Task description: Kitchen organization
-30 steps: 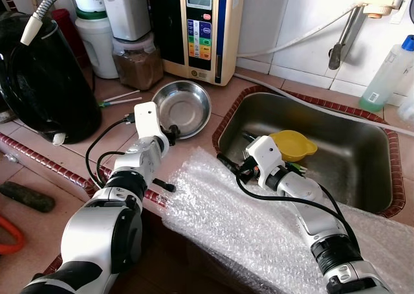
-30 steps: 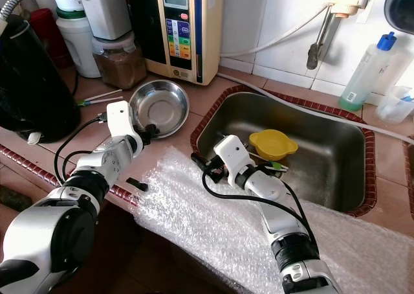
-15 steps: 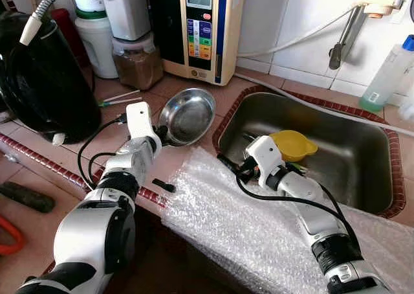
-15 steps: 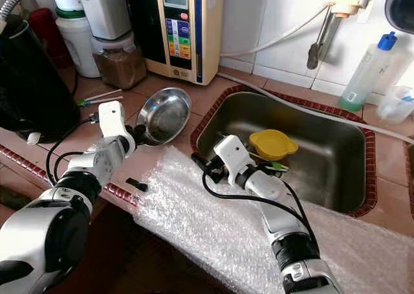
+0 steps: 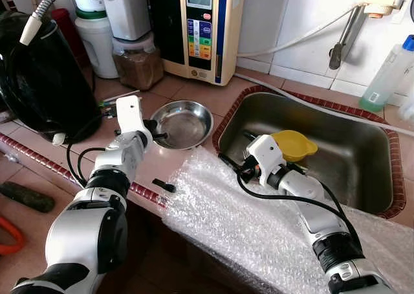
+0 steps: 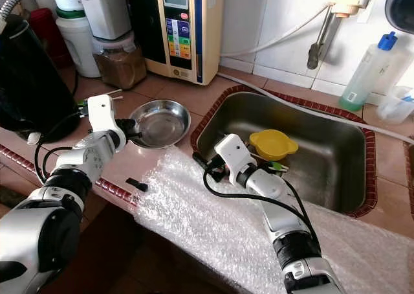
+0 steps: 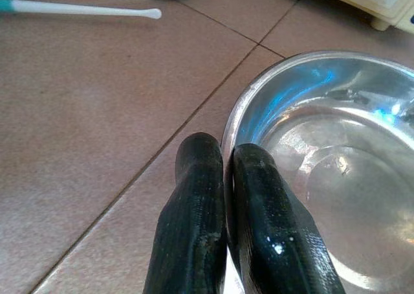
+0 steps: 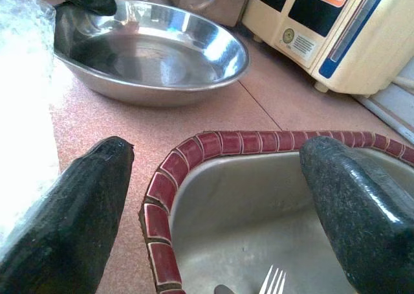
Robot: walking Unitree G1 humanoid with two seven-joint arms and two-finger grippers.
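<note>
Left wrist view puts the steel bowl (image 7: 336, 177) right in front of me, its rim pinched between my two black fingers (image 7: 194, 242), one inside the rim and one outside. From the head camera the bowl (image 5: 183, 120) sits flat on the reddish tiled counter (image 5: 194, 90), just beside the sink's (image 5: 362, 177) left edge and in front of the cream water purifier (image 5: 206, 28). My left gripper (image 5: 157, 133) is clenched on the bowl's near-left rim.

As I judge it, the tidying is at an early stage. The bowl is out on the counter and not yet put anywhere final, a yellow cup (image 5: 292, 144) and a fork (image 8: 275, 282) lie down in the sink, two cotton swabs (image 7: 77, 1) rest loose on the tiles beyond the bowl, and a sheet of bubble wrap (image 5: 259, 223) is draped over the counter's front edge. A small black piece (image 5: 164, 186) lies at the counter lip near the wrap. All of that looks left to sort.

My right gripper (image 8: 213, 197) hangs over the sink's tiled near-left corner (image 8: 187, 158) with its fingers spread wide, holding nothing and touching nothing; the bowl lies beyond it, apart.

Further out, a brown-filled jar (image 5: 138, 61), a white canister (image 5: 97, 38) and a black kettle (image 5: 42, 80) stand along the back left, and a clear bottle with a blue cap (image 5: 388, 74) stands behind the sink on the right.
</note>
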